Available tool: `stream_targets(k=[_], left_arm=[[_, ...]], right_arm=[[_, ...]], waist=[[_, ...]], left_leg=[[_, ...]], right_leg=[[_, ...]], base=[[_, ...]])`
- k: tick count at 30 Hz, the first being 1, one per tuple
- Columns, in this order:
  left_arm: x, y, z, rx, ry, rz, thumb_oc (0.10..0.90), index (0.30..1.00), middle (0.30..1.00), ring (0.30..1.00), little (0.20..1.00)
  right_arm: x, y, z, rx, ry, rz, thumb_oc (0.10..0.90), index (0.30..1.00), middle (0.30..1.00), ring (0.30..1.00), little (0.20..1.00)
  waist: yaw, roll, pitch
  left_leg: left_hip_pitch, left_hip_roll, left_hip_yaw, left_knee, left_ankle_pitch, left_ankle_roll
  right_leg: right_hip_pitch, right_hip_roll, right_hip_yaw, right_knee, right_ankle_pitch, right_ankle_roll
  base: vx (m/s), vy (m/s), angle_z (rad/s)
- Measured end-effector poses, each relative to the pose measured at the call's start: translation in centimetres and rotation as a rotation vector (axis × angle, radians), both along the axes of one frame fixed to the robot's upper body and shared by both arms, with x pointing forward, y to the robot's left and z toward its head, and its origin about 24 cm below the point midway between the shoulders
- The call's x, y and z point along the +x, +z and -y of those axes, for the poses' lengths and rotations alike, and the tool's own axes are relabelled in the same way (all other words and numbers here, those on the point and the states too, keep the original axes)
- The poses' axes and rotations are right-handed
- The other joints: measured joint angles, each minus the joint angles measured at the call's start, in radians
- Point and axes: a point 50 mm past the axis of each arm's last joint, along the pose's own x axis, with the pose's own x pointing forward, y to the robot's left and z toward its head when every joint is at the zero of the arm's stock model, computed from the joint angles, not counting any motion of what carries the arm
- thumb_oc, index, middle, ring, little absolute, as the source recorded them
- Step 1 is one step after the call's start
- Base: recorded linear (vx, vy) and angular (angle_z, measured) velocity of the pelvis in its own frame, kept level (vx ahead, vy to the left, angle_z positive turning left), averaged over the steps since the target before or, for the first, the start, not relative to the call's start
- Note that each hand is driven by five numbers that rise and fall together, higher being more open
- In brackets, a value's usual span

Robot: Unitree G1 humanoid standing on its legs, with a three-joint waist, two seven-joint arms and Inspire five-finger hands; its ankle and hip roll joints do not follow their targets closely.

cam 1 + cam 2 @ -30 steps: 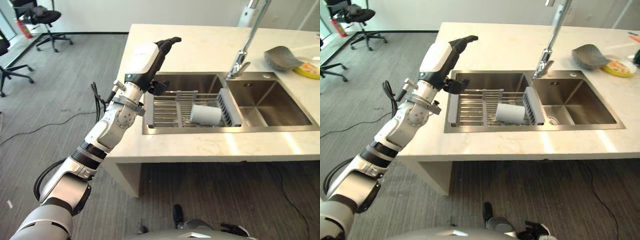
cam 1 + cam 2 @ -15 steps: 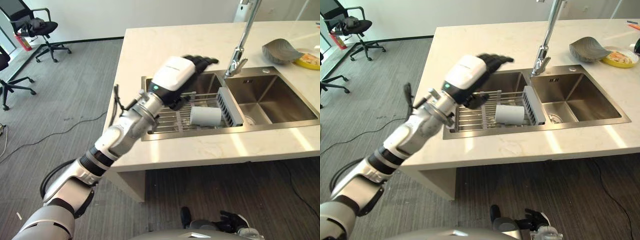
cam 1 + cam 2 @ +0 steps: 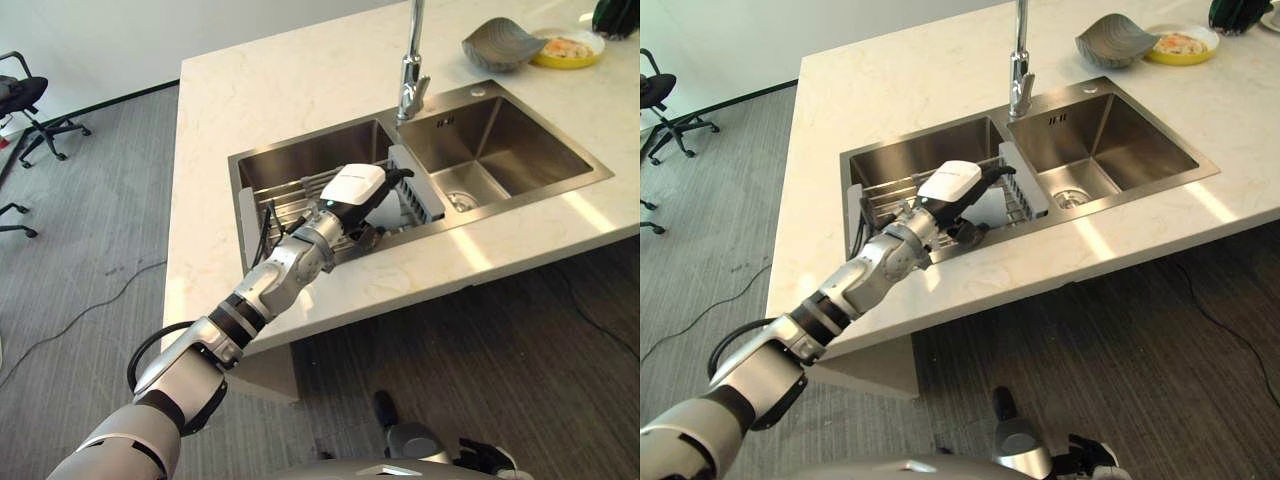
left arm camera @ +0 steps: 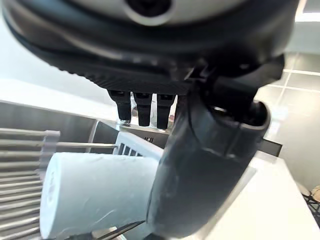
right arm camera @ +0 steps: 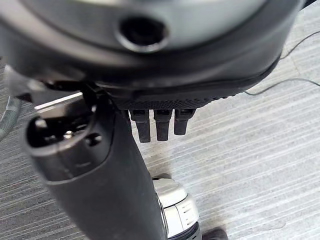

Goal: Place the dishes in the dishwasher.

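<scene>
Left eye view: the left hand [image 3: 358,190] reaches over the wire rack [image 3: 285,206] in the left basin of the sink [image 3: 520,180], its fingers extended above a pale cup [image 3: 392,208] lying on its side on the rack. The cup shows just past the fingers, not lifted. A grey bowl [image 3: 503,42] and a yellow dish [image 3: 567,46] sit on the worktop [image 3: 250,90] well beyond the fingers, past the tap [image 3: 411,70].

Right eye view: the same scene; the right basin is bare apart from its drain, and the left one holds the rack with the cup.

Left wrist view: the fingers [image 4: 142,107] hang straight and side by side over the cup [image 4: 95,192], the thumb [image 4: 200,165] down along its side. Nothing is pinched, though the thumb may touch.

Right wrist view: the right hand [image 5: 125,150] hangs over the carpeted floor [image 5: 250,150], its fingers relaxed and holding nothing.

I judge the task barely begun: no dish is held, and the cup, bowl and dish are all still to go.
</scene>
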Motion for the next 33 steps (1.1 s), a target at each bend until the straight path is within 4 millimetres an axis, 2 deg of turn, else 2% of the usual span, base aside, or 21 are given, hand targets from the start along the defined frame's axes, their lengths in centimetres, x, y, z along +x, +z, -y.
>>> stream_targets(k=[1,4,7,15,16,18,19,20,24,28,32,33], left_arm=[[0.0,0.0,0.0,0.000,0.000,0.000,0.800,0.900,0.900,0.900,0.900],[1.4,-0.2,-0.8,0.035,0.074,-0.020,0.800,0.900,0.900,0.900,0.900],[1.8,-0.6,-1.3,0.042,0.109,-0.041,0.800,0.900,0.900,0.900,0.900],[2.5,-2.4,-1.0,0.085,0.155,-0.116,0.800,0.900,0.900,0.900,0.900],[3.2,-2.8,0.0,0.118,0.178,-0.141,0.800,0.900,0.900,0.900,0.900],[3.5,-2.3,0.1,0.145,0.178,-0.140,0.800,0.900,0.900,0.900,0.900],[3.6,-2.0,0.2,0.166,0.178,-0.137,0.582,0.573,0.573,0.573,0.573],[3.6,-1.9,0.3,0.171,0.178,-0.138,0.400,0.300,0.300,0.300,0.300],[3.6,-1.5,0.2,0.164,0.178,-0.116,0.400,0.300,0.300,0.300,0.300],[3.8,-1.3,-0.9,0.123,0.197,-0.124,0.400,0.300,0.300,0.300,0.300],[3.3,0.2,-1.7,-0.024,0.177,-0.109,0.400,0.300,0.300,0.300,0.300],[2.8,1.8,-2.7,-0.189,0.172,-0.074,0.400,0.300,0.300,0.300,0.300]], right_arm=[[0.0,0.0,0.0,0.000,0.000,0.000,0.800,0.900,0.900,0.900,0.900],[0.3,0.3,0.6,-0.013,-0.005,0.013,0.800,0.900,0.900,0.900,0.900],[0.6,0.4,0.9,-0.019,-0.003,0.015,0.800,0.900,0.900,0.900,0.900],[1.7,0.6,0.7,-0.005,0.016,0.040,0.800,0.900,0.900,0.900,0.900],[1.8,0.5,0.5,0.000,0.030,0.040,0.800,0.900,0.900,0.900,0.900],[2.2,0.6,0.5,0.002,0.036,0.049,0.800,0.900,0.900,0.900,0.900],[2.6,0.7,0.4,0.003,0.044,0.060,0.800,0.900,0.900,0.900,0.900],[2.9,0.8,0.3,0.006,0.052,0.071,0.800,0.900,0.900,0.900,0.900],[3.2,0.8,0.1,0.009,0.069,0.083,0.800,0.900,0.900,0.900,0.900],[3.1,0.8,0.0,0.011,0.068,0.081,0.800,0.900,0.900,0.900,0.900],[2.4,0.6,0.1,0.009,0.063,0.065,0.800,0.900,0.900,0.900,0.900],[2.4,0.6,0.0,0.011,0.064,0.068,0.800,0.900,0.900,0.900,0.900]], waist=[[0.000,0.000,0.000],[-0.015,0.029,0.009],[-0.020,0.037,0.019],[-0.020,0.018,0.032],[-0.011,0.007,0.039],[-0.010,0.004,0.041],[-0.011,0.003,0.041],[-0.012,0.003,0.041],[-0.004,-0.001,0.044],[0.003,-0.004,0.046],[0.020,-0.008,0.046],[0.024,-0.014,0.049]], left_leg=[[0.000,0.000,0.000,0.000,0.000,0.000],[0.000,0.003,0.002,0.000,-0.002,-0.003],[0.001,0.003,0.003,0.001,0.002,-0.007],[0.021,0.001,-0.006,0.001,0.005,-0.012],[0.039,0.001,-0.008,0.001,0.005,-0.013],[0.041,0.001,-0.009,0.000,0.002,-0.017],[0.038,0.003,-0.009,0.000,-0.002,-0.023],[0.035,0.003,-0.008,0.000,-0.003,-0.023],[0.032,0.004,-0.010,0.000,-0.003,-0.023],[0.034,0.006,-0.020,0.000,-0.003,-0.022],[0.036,0.007,-0.035,0.000,-0.001,-0.021],[0.037,0.006,-0.036,0.001,-0.001,-0.021]], right_leg=[[0.000,0.000,0.000,0.000,0.000,0.000],[-0.001,0.003,0.000,0.000,0.000,0.000],[-0.002,0.003,0.003,0.000,0.000,0.000],[0.014,0.002,0.009,0.000,0.000,0.000],[0.034,0.002,0.006,0.000,-0.002,-0.002],[0.035,0.002,0.006,0.000,-0.002,-0.002],[0.033,0.002,0.004,0.000,-0.002,-0.002],[0.031,0.002,0.003,0.000,-0.002,-0.002],[0.028,0.002,-0.001,0.000,-0.001,-0.002],[0.034,0.002,-0.010,0.001,-0.001,-0.002],[0.041,0.001,-0.021,0.001,0.002,0.001],[0.043,0.000,-0.022,0.004,0.002,0.001]], base=[[0.00,0.000,0.00],[0.01,-0.002,-0.01],[0.02,-0.018,-0.05],[0.02,-0.016,-0.03],[0.01,-0.014,0.05],[0.01,-0.010,0.02],[0.00,0.000,0.00],[0.00,0.000,0.00],[0.00,-0.005,0.01],[0.00,-0.016,0.08],[0.00,-0.010,0.10],[0.00,0.000,0.00]])
